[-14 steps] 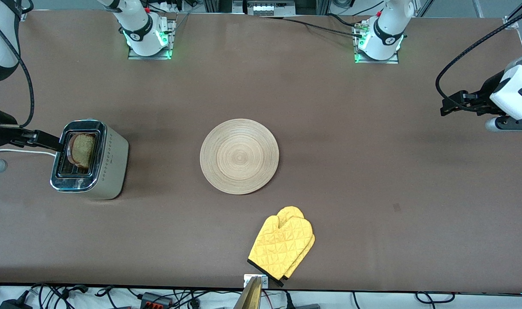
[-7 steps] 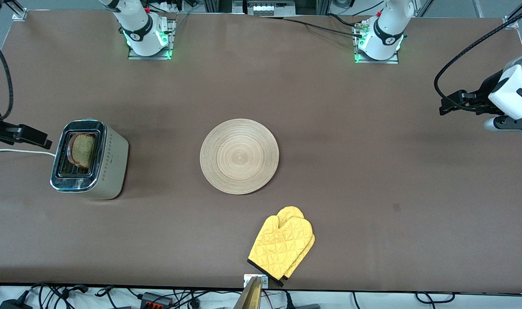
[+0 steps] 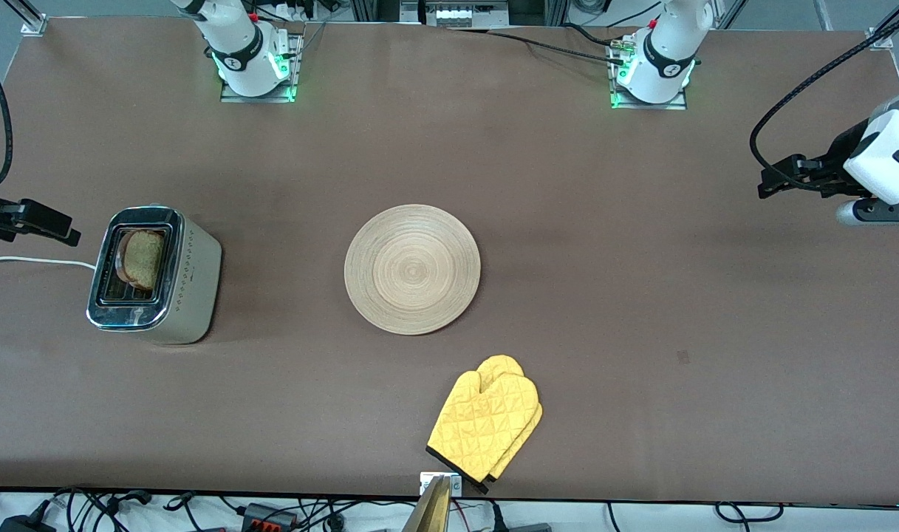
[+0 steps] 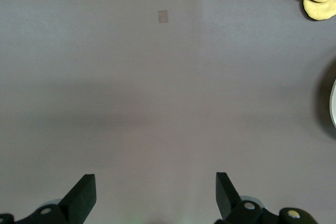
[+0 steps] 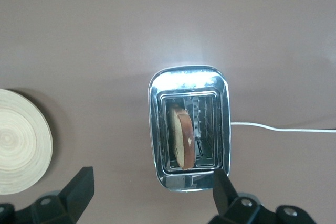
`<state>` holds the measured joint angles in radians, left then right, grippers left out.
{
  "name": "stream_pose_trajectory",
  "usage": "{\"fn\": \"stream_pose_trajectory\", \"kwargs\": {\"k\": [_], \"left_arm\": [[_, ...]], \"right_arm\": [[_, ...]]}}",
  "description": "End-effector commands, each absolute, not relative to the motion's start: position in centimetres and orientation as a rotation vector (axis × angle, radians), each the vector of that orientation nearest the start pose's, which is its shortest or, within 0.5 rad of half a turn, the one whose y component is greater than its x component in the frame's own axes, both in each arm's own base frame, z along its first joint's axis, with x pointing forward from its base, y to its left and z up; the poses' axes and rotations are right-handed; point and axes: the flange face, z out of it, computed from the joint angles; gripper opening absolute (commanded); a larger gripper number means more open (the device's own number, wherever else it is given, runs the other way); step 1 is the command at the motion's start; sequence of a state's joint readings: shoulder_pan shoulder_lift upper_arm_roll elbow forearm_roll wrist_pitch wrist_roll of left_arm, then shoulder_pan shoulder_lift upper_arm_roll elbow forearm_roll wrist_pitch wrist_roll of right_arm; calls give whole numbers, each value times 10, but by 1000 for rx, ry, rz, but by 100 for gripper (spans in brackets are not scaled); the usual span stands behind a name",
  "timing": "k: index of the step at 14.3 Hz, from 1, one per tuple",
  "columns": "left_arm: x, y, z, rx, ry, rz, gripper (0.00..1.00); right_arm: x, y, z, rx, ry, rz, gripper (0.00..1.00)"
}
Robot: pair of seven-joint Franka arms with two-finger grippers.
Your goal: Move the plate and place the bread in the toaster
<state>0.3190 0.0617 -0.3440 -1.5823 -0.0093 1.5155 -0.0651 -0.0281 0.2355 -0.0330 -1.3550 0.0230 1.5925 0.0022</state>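
Inside the toaster (image 3: 154,275), toward the right arm's end of the table, stands one bread (image 3: 140,258) slice, upright in a slot and leaning a little, crust showing above the chrome top. Held by nothing now, nor a second ago by the right gripper (image 3: 46,220), since drawn back off the toaster and hovering over the bare table just beside it, above the white cord (image 3: 35,260); fingers spread wide and holding nothing, as seen in the right wrist view (image 5: 149,195). Judged from that, bread step done. Well apart from the toaster, toward the table's middle, lies one plate (image 3: 412,269), flat and unchanged across the second, nothing on it; whether moved far enough cannot be told. Nearer the front camera than the plate, one pair of yellow oven mitts (image 3: 486,425), stacked, untouched. Farthest from the toaster, over the left arm's end of the table, waits the left gripper (image 3: 781,181), fingers apart and empty. Counted: one toaster, one slice, one plate, two grippers.
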Motion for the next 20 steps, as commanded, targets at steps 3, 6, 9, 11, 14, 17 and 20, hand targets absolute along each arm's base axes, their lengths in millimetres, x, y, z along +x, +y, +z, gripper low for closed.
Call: {"fn": "stream_pose_trajectory", "kwargs": {"k": [3,6,9,11,14,17,20], "left_arm": [[560,-8,590,-3159,-78,213,100],[560,-8,590,-3159,-78,213,100],[560,-14,589,-3158,-64,215,100],[560,-10,589,-3160,-69,215,100],[560,-10,589,-3159,-74,217,100],[561,-10,588,-3159,-64,212,100],[566,-10,585,-3166,-69,217,100]], "right_arm": [[571,-34,582,-3150,61,-50,100],[551,-34,579,-3147,66,-31,100],[543,-30,584,-3148,73,-21,100],[540,-31,587,-3146,81,-24,100],[537,-31,586,-3147,81,19,100],[538,-31,588,-3148,78,-2,100],[539,-33,587,-3148,81,-2,100]]}}
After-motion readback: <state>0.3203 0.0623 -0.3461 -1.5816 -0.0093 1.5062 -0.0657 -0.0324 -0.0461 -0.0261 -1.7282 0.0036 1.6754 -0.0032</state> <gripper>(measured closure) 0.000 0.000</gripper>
